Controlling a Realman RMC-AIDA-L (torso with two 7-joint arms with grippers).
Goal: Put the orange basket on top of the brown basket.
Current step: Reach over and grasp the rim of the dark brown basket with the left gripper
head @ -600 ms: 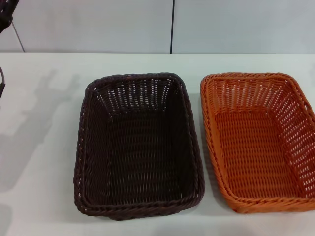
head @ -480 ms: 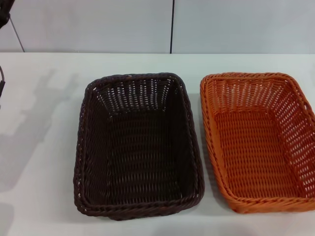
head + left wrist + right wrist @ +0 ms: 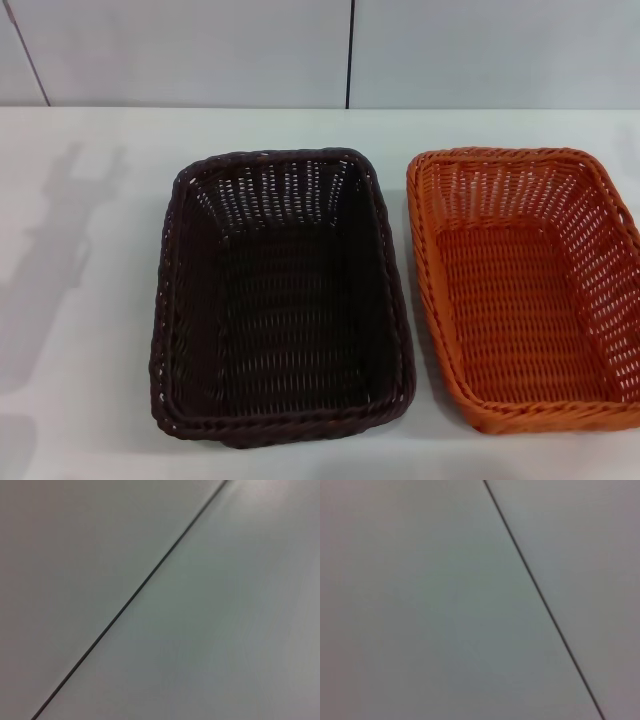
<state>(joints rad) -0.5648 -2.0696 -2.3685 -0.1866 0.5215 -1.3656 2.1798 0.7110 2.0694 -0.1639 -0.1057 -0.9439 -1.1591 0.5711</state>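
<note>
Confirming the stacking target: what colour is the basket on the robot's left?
Dark brown basket, seen best in the head view.

- Brown basket: woven wicker-style strands, open weave, dull sheen.
- Orange basket: same woven weave, slightly glossier, plastic-looking.
- Worktop: smooth, matt white.

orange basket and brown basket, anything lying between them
Nothing: the head view shows only a narrow bare strip of white table between the brown basket and the orange basket.

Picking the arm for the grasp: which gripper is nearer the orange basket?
Can't tell: neither gripper is in view. The orange basket sits on the robot's right, beside the brown basket; both wrist views show only blank wall.
</note>
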